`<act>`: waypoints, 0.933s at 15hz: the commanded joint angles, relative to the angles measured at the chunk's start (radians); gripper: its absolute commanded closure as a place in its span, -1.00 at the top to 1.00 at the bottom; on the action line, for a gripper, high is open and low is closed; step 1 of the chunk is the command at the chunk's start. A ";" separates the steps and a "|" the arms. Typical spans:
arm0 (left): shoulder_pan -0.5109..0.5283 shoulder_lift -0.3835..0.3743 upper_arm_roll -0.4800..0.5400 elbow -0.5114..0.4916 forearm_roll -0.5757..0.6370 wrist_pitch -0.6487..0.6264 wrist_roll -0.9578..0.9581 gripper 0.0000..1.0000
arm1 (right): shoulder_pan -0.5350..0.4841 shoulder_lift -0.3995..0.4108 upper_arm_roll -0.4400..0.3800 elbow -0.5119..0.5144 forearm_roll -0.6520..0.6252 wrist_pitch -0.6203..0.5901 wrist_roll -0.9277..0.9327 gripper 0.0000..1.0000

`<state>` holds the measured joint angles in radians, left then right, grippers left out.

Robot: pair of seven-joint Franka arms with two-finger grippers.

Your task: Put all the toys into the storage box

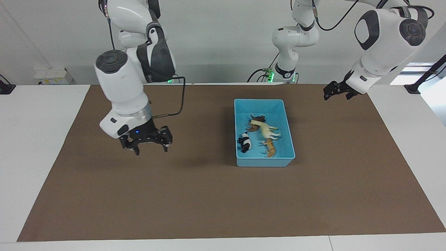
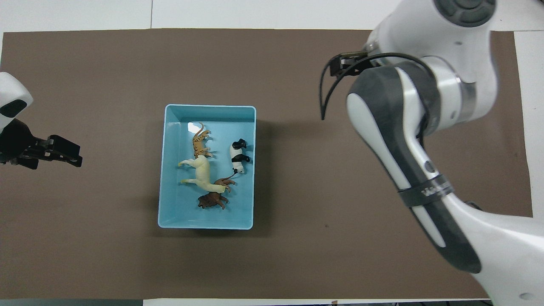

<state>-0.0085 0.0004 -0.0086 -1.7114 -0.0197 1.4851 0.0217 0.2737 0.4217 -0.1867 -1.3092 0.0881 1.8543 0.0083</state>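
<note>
Toys all sit inside the light blue storage box (image 1: pixel 289 139): tiger (image 1: pixel 270 147), horse (image 1: pixel 267 130), panda (image 1: pixel 245 142) and lion (image 1: pixel 256 121), with the horse lying partly across the lion. Right hand (image 1: pixel 148 144) hangs over bare brown mat (image 1: pixel 174 195) toward the right arm's end of the surface, fingers apart and holding nothing. Left hand (image 1: pixel 335 91) waits above the middle of the mat's edge at its own end, fingers apart too.
</note>
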 commanded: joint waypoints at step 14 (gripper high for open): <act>-0.004 0.000 -0.018 0.119 0.015 -0.068 0.103 1.00 | -0.185 -0.455 0.021 -0.370 -0.074 -0.251 -0.047 1.00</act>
<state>-0.0090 -0.0022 -0.0295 -1.6145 -0.0197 1.4456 0.0959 0.1094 0.0832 -0.1864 -1.5172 0.0311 1.5408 -0.0311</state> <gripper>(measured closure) 0.000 0.000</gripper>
